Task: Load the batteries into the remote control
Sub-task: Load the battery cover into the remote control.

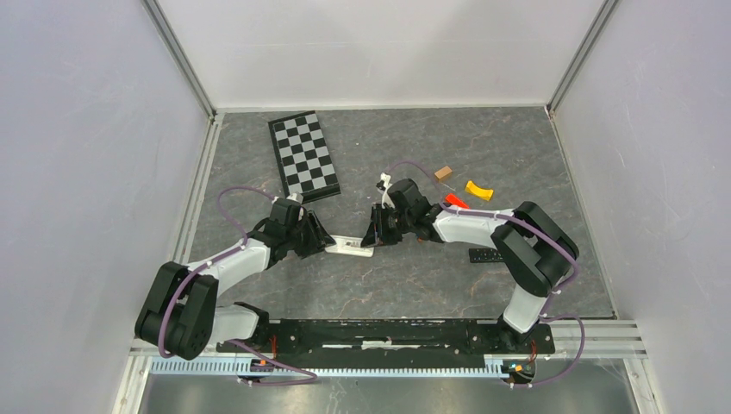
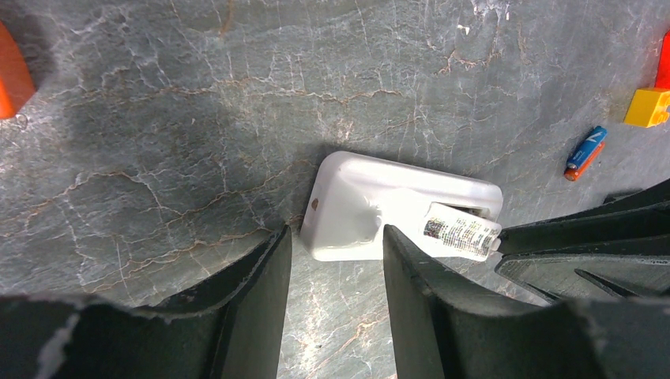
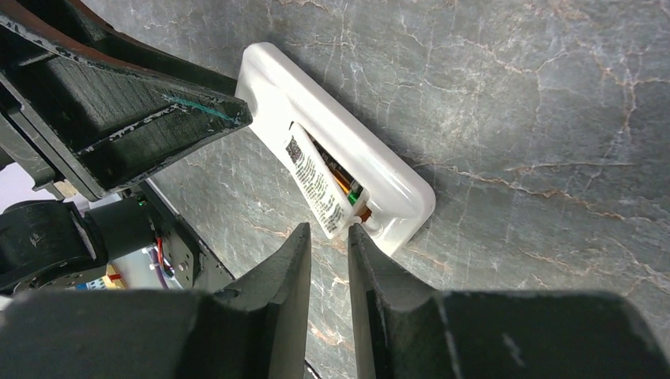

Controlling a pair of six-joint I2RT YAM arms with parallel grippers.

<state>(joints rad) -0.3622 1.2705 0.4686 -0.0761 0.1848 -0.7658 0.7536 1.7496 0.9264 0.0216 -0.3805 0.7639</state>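
Observation:
The white remote (image 1: pixel 353 247) lies back-up between my two grippers; it also shows in the left wrist view (image 2: pixel 371 213) and the right wrist view (image 3: pixel 371 170). Its labelled battery cover (image 3: pixel 316 185) is tilted up off the open compartment, where a battery (image 3: pixel 353 192) with orange and green on it lies. My right gripper (image 3: pixel 330 229) is nearly closed with the cover's lower end between its tips. My left gripper (image 2: pixel 336 233) is open, its fingers either side of the remote's near-left corner. A blue battery (image 2: pixel 585 152) and an orange battery lie side by side loose on the table.
A folded chessboard (image 1: pixel 303 157) lies at the back left. A wooden block (image 1: pixel 443 172), a yellow block (image 1: pixel 479 190) and a red block (image 1: pixel 455 201) lie behind the right arm. A black flat object (image 1: pixel 487 255) lies by the right arm. An orange block (image 2: pixel 12 71) sits left of the remote.

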